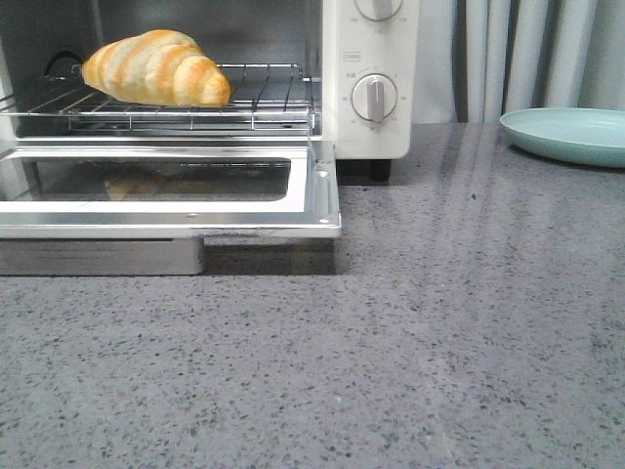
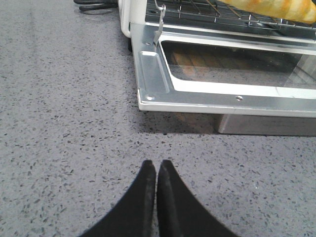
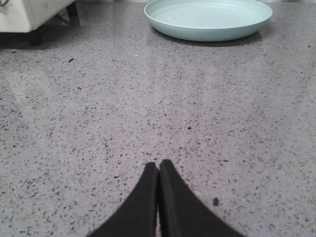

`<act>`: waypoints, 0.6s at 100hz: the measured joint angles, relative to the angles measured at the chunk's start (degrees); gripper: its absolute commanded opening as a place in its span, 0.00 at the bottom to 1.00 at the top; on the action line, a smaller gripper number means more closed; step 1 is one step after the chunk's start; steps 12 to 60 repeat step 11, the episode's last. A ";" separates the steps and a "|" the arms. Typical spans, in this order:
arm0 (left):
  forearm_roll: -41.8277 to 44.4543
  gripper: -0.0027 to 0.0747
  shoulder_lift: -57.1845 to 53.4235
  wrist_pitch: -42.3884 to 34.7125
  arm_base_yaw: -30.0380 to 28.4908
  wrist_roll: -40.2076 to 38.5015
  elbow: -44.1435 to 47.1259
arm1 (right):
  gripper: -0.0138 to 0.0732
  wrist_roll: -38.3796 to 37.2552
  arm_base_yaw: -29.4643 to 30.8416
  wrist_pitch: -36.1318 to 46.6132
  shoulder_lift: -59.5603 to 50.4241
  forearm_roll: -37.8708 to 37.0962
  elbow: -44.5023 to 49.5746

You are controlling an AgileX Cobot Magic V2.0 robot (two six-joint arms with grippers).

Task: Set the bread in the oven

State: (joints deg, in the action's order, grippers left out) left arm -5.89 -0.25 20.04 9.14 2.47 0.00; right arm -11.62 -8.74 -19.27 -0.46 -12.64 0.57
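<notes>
The bread (image 1: 156, 67) lies on the wire rack (image 1: 264, 98) inside the oven (image 1: 366, 127); the door (image 1: 322, 195) is folded down flat. Left gripper (image 2: 156, 170) and right gripper (image 3: 158, 170) rest clenched, empty, over the speckled countertop (image 1: 439, 342). A pale green plate (image 3: 207, 19), apparently empty, sits right of the oven.

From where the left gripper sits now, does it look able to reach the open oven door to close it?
Probably yes: the left gripper, shut and empty, faces the lowered oven door across bare countertop, with nothing between them.
</notes>
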 measured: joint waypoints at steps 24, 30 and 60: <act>0.00 0.01 0.00 0.00 0.00 0.00 0.05 | 0.10 0.00 0.00 0.00 0.00 0.00 0.00; 0.00 0.01 0.00 0.00 0.00 0.00 0.05 | 0.10 0.00 0.00 0.00 0.00 0.00 0.00; 0.00 0.01 0.00 0.00 0.00 0.00 0.05 | 0.10 0.00 0.00 0.00 0.00 0.00 0.00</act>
